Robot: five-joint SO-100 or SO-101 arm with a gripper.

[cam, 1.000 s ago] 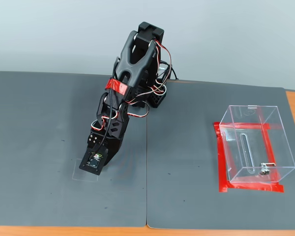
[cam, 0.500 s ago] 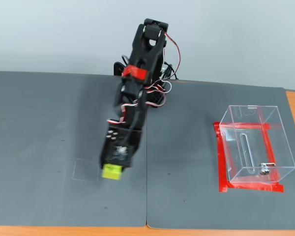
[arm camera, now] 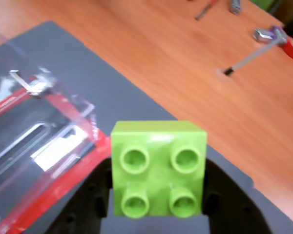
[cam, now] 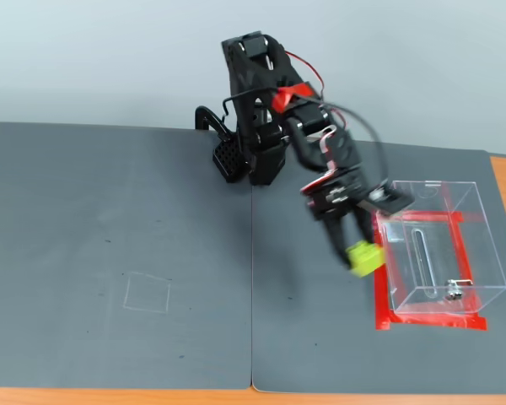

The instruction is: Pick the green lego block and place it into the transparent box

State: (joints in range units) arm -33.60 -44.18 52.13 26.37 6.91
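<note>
The hand [cam: 360,253] is clamped on the green lego block [cam: 365,256], holding it in the air just beside the near-left wall of the transparent box [cam: 438,253] in the fixed view, above the grey mat [cam: 110,253] and the red tape [cam: 379,295] that frames the box's base. In the wrist view the block [arm camera: 158,168] sits studs-up between the two black fingers [arm camera: 90,195], with the box [arm camera: 34,131] at the left, its small metal fitting [arm camera: 31,83] visible on one wall. Beyond the mat's edge lies the wooden tabletop [arm camera: 185,63], where a few blurred tools [arm camera: 256,48] rest far off.
</note>
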